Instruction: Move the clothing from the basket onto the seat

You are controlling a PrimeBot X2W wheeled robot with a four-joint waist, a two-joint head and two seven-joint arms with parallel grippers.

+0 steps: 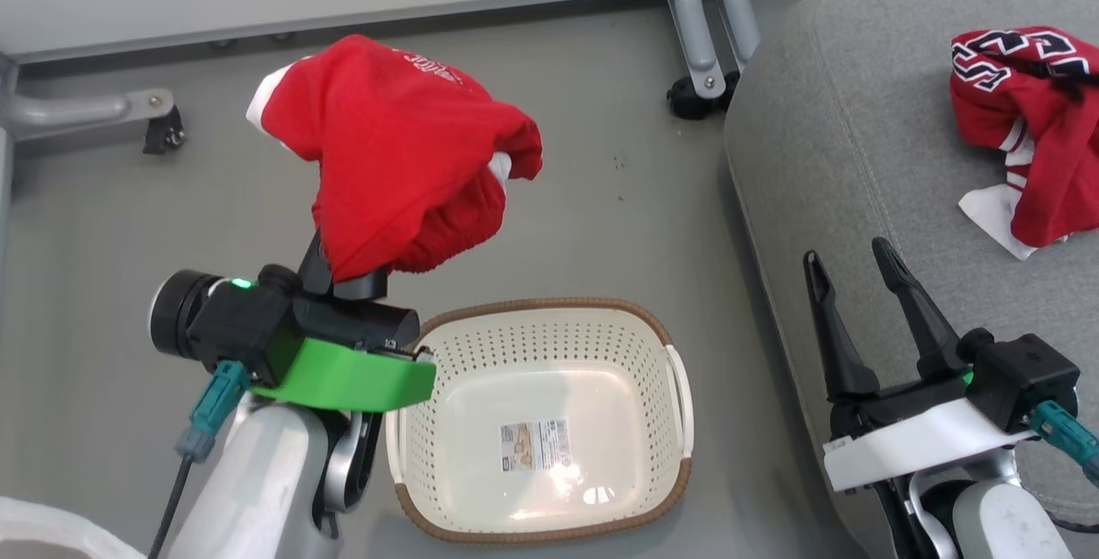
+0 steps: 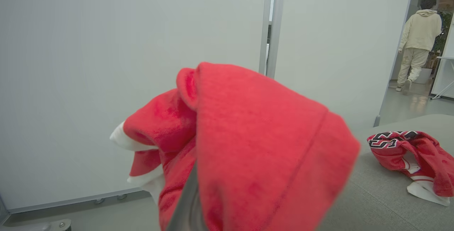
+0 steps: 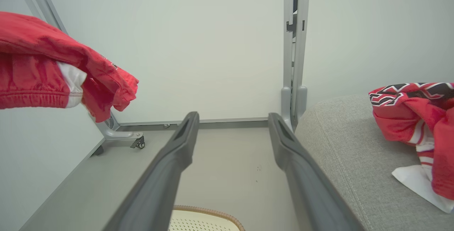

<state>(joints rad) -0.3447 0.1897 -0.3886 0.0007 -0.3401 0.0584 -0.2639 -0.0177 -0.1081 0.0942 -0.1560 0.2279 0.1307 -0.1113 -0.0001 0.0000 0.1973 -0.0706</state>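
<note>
The left gripper point(image 1: 343, 280) is clamping a white-trimmed red garment point(image 1: 403, 164), which is draping over its fingers and hanging above the floor, left of and beyond the cream laundry basket point(image 1: 481, 344). The basket is sitting bare, its label showing. A lettered red jersey point(image 1: 1030, 121) is already lying on the far right of the grey seat point(image 1: 859, 155). The right gripper point(image 1: 848, 252) is standing wide and holding nothing over the seat's near edge. Judging from this, the carry is calling for height so the dangling hem is clearing the seat's edge, a path passing beyond the right gripper, and releasing only once cloth is resting on the upholstery.
</note>
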